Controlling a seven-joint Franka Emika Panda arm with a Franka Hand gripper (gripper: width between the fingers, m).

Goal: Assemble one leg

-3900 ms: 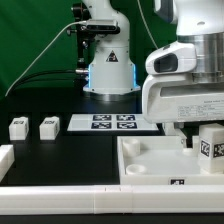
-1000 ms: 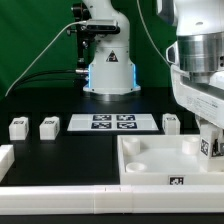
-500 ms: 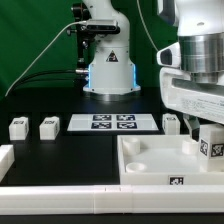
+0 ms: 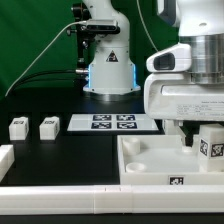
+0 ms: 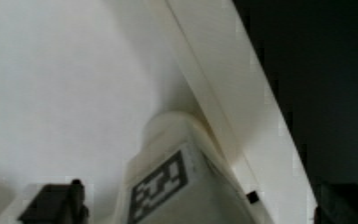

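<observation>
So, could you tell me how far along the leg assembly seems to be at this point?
One leg stands upright at a corner of the white tray-like piece, and the gripper is right on it, so seating it is the step in hand; whether the fingers are closed is hidden. Two more legs wait loose on the table beside the marker board.

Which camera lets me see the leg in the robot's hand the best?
The exterior view. There the leg stands whole over the tray at the hand, its tag facing us. The wrist view shows only a blurry, close-up slice of it.
</observation>
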